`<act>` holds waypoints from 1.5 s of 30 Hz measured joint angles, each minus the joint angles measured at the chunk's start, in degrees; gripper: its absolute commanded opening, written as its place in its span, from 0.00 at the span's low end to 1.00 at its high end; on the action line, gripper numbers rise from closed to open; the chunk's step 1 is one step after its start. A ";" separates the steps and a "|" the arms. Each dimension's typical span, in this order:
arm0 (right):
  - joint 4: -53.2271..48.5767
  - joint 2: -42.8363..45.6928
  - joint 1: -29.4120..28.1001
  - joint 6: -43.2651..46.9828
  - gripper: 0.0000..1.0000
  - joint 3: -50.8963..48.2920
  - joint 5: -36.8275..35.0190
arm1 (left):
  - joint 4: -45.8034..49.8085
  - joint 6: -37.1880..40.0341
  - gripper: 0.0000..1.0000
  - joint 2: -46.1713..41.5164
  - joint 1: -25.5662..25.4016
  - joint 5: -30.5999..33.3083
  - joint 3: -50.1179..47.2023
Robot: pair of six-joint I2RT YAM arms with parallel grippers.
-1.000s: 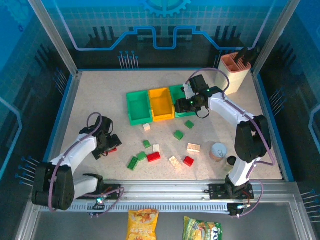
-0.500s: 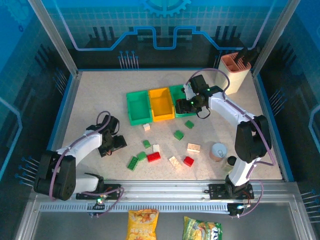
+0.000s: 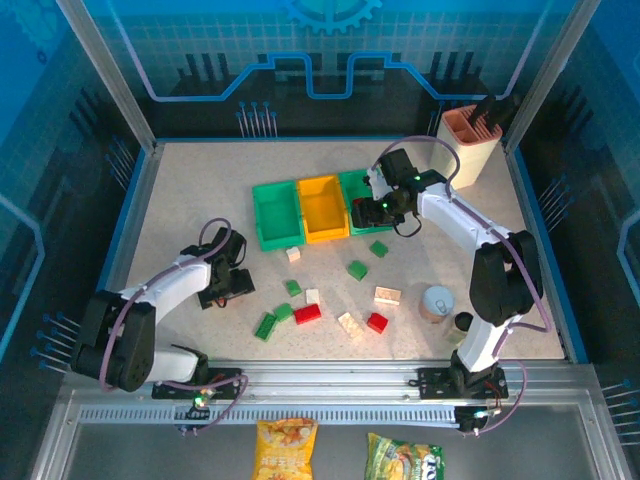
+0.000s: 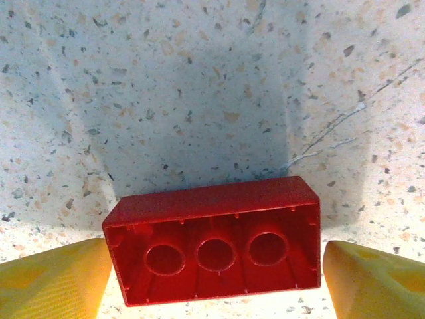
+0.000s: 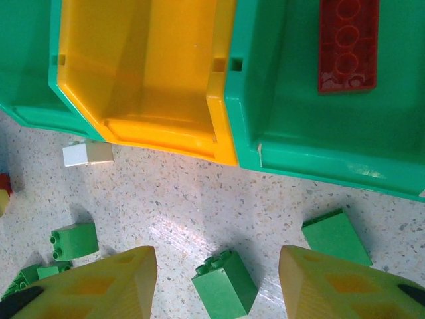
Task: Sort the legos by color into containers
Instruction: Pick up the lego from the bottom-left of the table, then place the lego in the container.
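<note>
Both jaws of our left gripper (image 4: 216,266) stand apart around a red rectangular plastic lego (image 4: 212,206), so next we pinch and lift it; our right gripper (image 5: 216,259) hangs half open, empty.

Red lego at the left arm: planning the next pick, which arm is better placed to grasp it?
Left. The left hand, open, straddles the red lego, one finger at each end; the right hand is across the table by the bins.

Scattered legos (image 3: 307,313), red brick (image 5: 346,43) lying in right green bin (image 5: 312,166)
</note>
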State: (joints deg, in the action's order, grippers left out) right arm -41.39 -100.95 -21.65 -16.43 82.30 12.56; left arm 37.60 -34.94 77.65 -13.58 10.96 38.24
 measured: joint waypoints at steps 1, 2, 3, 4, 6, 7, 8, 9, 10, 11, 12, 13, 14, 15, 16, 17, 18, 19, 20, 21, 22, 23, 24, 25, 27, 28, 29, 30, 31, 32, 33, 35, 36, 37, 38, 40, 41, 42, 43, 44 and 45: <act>-0.17 0.00 0.00 0.00 0.52 0.00 -0.09 | 0.00 0.00 0.81 0.28 0.07 0.02 0.00; -0.26 0.00 0.00 0.00 0.52 0.00 -0.11 | 0.00 0.04 0.80 0.44 0.15 0.02 0.00; -0.28 0.00 0.00 0.00 0.52 0.00 -0.11 | 0.00 0.24 0.78 0.48 0.24 0.02 0.00; -0.42 0.02 0.00 0.00 0.52 0.00 -0.11 | 0.00 0.46 0.77 0.48 0.31 0.02 0.04; -0.66 0.02 0.00 0.00 0.52 0.00 -0.15 | -0.02 0.61 0.74 0.48 0.35 0.02 0.31; -0.68 0.02 0.00 0.00 0.52 0.00 -0.15 | -0.07 0.66 0.72 0.48 0.35 0.00 0.44; -0.68 0.02 0.00 0.00 0.52 0.00 -0.26 | -0.04 0.63 0.71 0.48 0.35 -0.02 0.52; -0.68 0.04 0.00 0.00 0.52 0.00 -0.33 | -0.07 0.66 0.71 0.46 0.35 -0.02 0.55; -0.68 0.09 0.00 0.00 0.52 0.00 -0.37 | -0.04 0.72 0.71 0.46 0.35 -0.02 0.57; -0.68 0.13 -0.02 0.00 0.52 0.00 -0.50 | -0.04 0.83 0.71 0.44 0.35 -0.04 0.57; -0.66 0.22 -0.04 0.00 0.52 0.00 -0.55 | -0.04 0.90 0.70 0.39 0.35 -0.04 0.57; -0.68 0.31 -0.04 0.00 0.52 -0.02 -0.57 | -0.04 1.03 0.68 0.39 0.35 -0.04 0.57; -0.66 0.44 -0.07 0.00 0.52 -0.04 -0.61 | -0.04 1.05 0.67 0.37 0.35 -0.07 0.59; -0.63 0.63 -0.04 -0.02 0.52 -0.13 -0.81 | -0.04 1.14 0.66 0.31 0.35 -0.09 0.61; -0.63 0.85 -0.04 -0.02 0.52 -0.24 -1.03 | -0.04 1.33 0.66 0.26 0.35 -0.09 0.61; -0.68 1.03 -0.04 -0.02 0.52 -0.24 -1.22 | -0.04 1.55 0.65 0.17 0.35 -0.13 0.63; -0.63 1.20 -0.04 -0.02 0.52 -0.24 -1.40 | -0.04 1.70 0.64 0.11 0.35 -0.22 0.63; -0.63 1.33 -0.04 -0.02 0.52 -0.24 -1.55 | -0.02 1.95 0.63 -0.02 0.33 -0.26 0.63; -0.66 1.49 -0.04 -0.02 0.52 -0.24 -1.62 | 0.04 2.01 0.63 -0.13 0.33 -0.28 0.74; -0.61 1.68 -0.04 -0.02 0.52 -0.28 -1.68 | 0.09 2.12 0.62 -0.22 0.22 -0.28 1.05; -0.61 2.01 -0.04 -0.02 0.52 -0.46 -1.86 | 0.11 2.12 0.61 -0.28 0.15 -0.28 1.44; -0.63 2.36 -0.04 -0.02 0.52 -0.66 -2.01 | 0.20 2.12 0.61 -0.39 0.02 -0.28 1.86; -0.61 2.82 -0.04 -0.02 0.52 -0.98 -2.12 | 0.24 2.12 0.61 -0.59 -0.22 -0.31 2.47; -0.66 3.21 -0.04 -0.02 0.52 -1.11 -2.27 | 0.31 2.14 0.61 -0.81 -0.55 -0.31 3.08; -0.59 3.85 -0.04 -0.02 0.52 -1.44 -2.69 | 0.76 2.14 0.61 -1.22 -1.31 -0.33 4.48; -0.57 4.17 -0.02 -0.02 0.52 -1.68 -2.89 | 1.01 2.19 0.60 -1.40 -1.84 -0.35 5.27; -0.61 4.37 0.02 -0.02 0.52 -1.84 -3.04 | 1.25 2.29 0.60 -1.46 -2.36 -0.35 6.03; -0.59 4.63 0.09 -0.02 0.52 -2.05 -3.15 | 1.36 2.36 0.60 -1.49 -3.04 -0.42 6.97; -0.59 4.85 0.22 -0.02 0.52 -2.25 -3.21 | 1.57 2.38 0.60 -1.49 -3.69 -0.55 7.98; -0.59 5.09 0.37 -0.02 0.52 -2.43 -3.32 | 1.73 2.40 0.59 -1.49 -4.24 -0.74 8.81; -0.59 5.38 0.63 -0.02 0.52 -2.62 -3.41 | 1.84 2.45 0.59 -1.49 -5.01 -0.85 10.01; -0.61 6.10 1.31 -0.02 0.52 -3.06 -3.58 | 2.14 2.58 0.58 -1.29 -6.38 -1.09 12.35; -0.57 6.62 1.77 -0.02 0.52 -3.37 -3.72 | 2.47 2.84 0.58 -0.74 -7.26 -1.38 14.23; -0.55 7.10 2.12 -0.02 0.52 -3.69 -3.82 | 2.58 3.15 0.58 -0.09 -7.91 -1.51 15.82; -0.57 7.78 2.64 -0.04 0.52 -4.15 -4.02 | 2.58 3.65 0.58 1.03 -8.72 -1.70 18.03; -0.61 8.92 3.50 -0.04 0.52 -4.87 -4.46 | 2.27 4.66 0.57 3.50 -10.23 -1.97 22.25; -0.59 9.49 4.04 -0.04 0.52 -5.20 -4.68 | 2.19 5.18 0.57 4.79 -10.93 -2.27 24.26; -0.59 10.01 4.59 -0.04 0.52 -5.51 -4.83 | 1.97 5.73 0.56 6.36 -11.63 -2.73 26.56; -0.61 10.47 5.09 -0.04 0.52 -5.77 -4.96 | 1.75 6.49 0.56 7.87 -12.22 -3.15 28.61; -0.57 11.06 5.75 -0.04 0.52 -6.14 -5.11 | 1.46 7.41 0.56 9.92 -12.94 -3.82 31.30; -0.59 11.69 6.40 -0.04 0.52 -6.56 -5.18 | 1.09 8.55 0.56 11.93 -13.60 -4.48 33.81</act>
State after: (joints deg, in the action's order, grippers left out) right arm -41.98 -89.25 -15.25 -16.47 75.75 7.38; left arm 38.70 -26.39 89.58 -27.18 6.48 72.05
